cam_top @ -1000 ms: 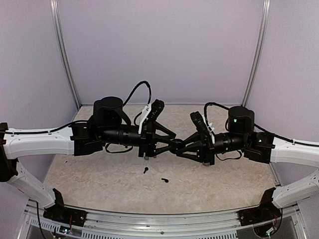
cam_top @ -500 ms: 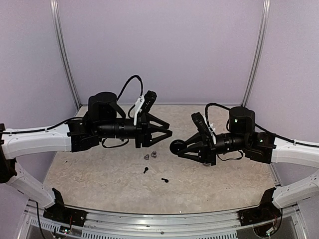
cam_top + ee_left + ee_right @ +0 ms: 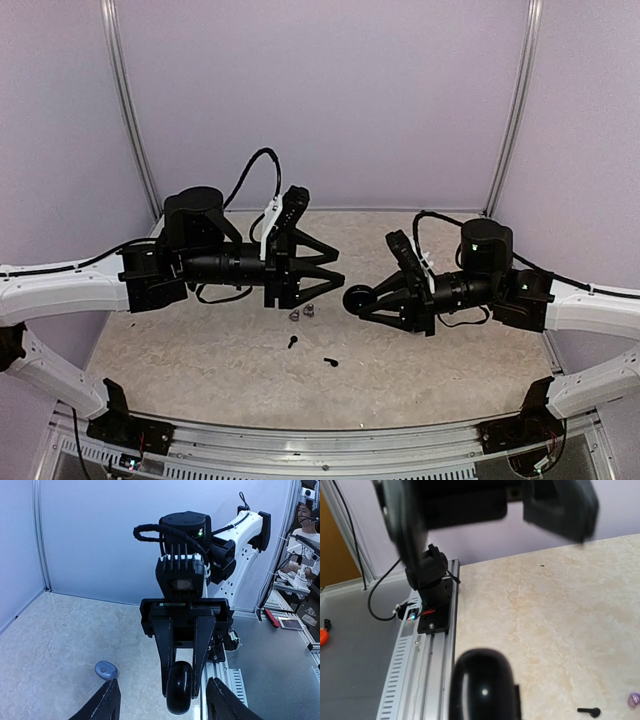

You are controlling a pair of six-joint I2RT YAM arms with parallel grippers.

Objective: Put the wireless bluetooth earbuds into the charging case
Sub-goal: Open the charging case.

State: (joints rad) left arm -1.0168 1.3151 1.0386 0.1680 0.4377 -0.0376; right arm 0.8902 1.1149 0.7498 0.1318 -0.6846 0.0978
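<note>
The charging case (image 3: 354,298) is a black round puck, and my right gripper (image 3: 366,297) is shut on it above the table's middle. The left wrist view shows the case (image 3: 179,687) edge-on between the right fingers (image 3: 167,655). My left gripper (image 3: 340,267) hangs open and empty a short way left of the case, its fingertips (image 3: 107,702) spread wide. Two silvery earbuds (image 3: 302,312) lie together on the table below the left gripper. Two black stemmed earbuds (image 3: 292,341) (image 3: 330,361) lie nearer the front. The case (image 3: 482,685) hides the right gripper's fingertips in its own view.
The marbled table (image 3: 200,350) has lilac walls on three sides and a metal rail (image 3: 320,435) along the front edge. A black earbud (image 3: 590,711) and a silvery one (image 3: 634,699) show at the lower right of the right wrist view.
My left gripper has drawn back to the left from the case and opened wider. The two silvery earbuds now lie in plain view on the table. The right gripper has dipped slightly.
</note>
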